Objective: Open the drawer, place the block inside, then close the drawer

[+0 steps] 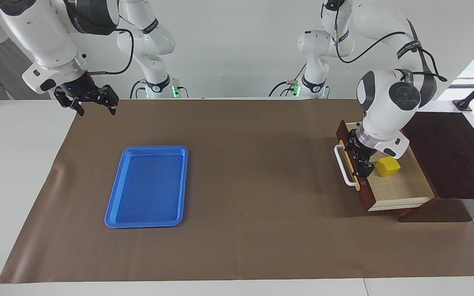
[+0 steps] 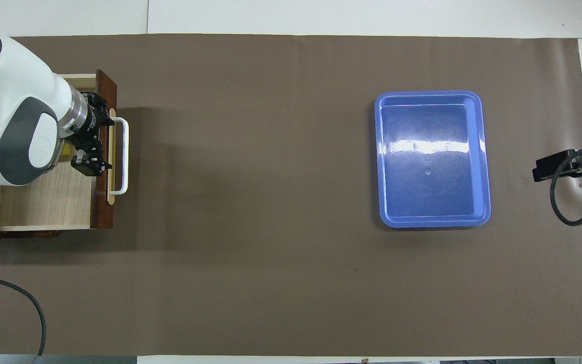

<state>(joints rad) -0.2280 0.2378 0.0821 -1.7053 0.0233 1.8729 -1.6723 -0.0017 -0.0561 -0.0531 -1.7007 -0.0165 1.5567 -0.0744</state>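
A brown mat (image 1: 237, 230) covers the white table, seen across from the robots. At about three o'clock in this view stands the drawer (image 1: 401, 191), pulled open from its dark cabinet (image 1: 451, 156); the block (image 1: 387, 167) lies inside on the pale floor, touching nothing else. Opening and placing thus appear done; only closing remains. The left gripper (image 1: 359, 158) hangs with fingers spread and empty, over the inner side of the drawer front, just beside the white handle (image 1: 344, 166). The right gripper (image 1: 93, 102) waits, fingers apart, over the mat's edge at ten o'clock. A blue tray (image 1: 146, 187) lies at eight o'clock, well apart from the drawer. Open mat lies in front of the drawer; the cabinet and table edge bound the three o'clock end.
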